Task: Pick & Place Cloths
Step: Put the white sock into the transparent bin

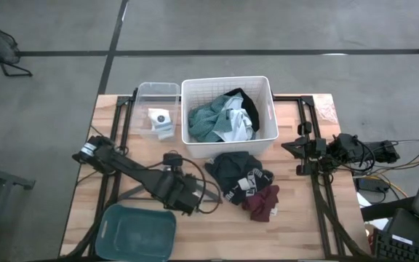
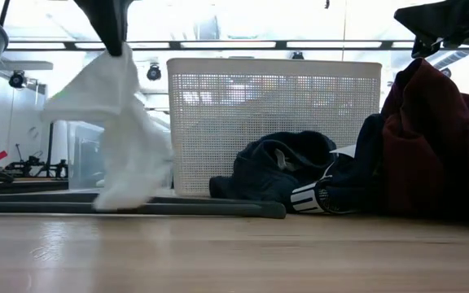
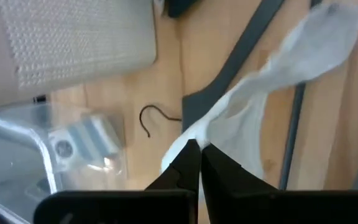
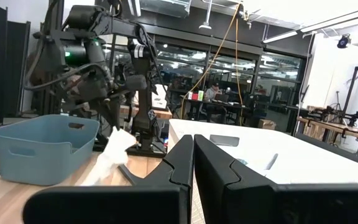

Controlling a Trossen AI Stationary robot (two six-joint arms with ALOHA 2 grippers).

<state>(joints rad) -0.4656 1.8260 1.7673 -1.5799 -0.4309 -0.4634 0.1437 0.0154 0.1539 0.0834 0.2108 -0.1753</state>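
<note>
My left gripper (image 1: 190,198) is over the near middle of the table, shut on a white-grey cloth (image 2: 124,130), which my arm hides in the high view. The same cloth (image 4: 110,155) shows in the right wrist view, beside the teal bin. A black cloth with white print (image 1: 235,173) and a small maroon cloth (image 1: 262,202) lie bunched on the table in front of the white basket (image 1: 268,87). The basket holds a teal-green cloth (image 1: 206,122) and a white cloth (image 1: 235,120). My right gripper (image 1: 291,148) waits shut at the table's right side. My left gripper (image 3: 197,149) pinches the white-grey cloth between its two fingers by a bunched upper part (image 3: 194,138), coming from above. The cloth hangs below the fingers (image 2: 114,32), slack. Its lower end (image 2: 120,199) reaches table level; whether it rests there I cannot tell.
A teal bin (image 1: 111,225) stands at the near left edge. A clear box (image 1: 142,91) with a small white object stands left of the basket. A grey clothes hanger with a dark hook (image 3: 146,119) lies on the wood near the hanging cloth.
</note>
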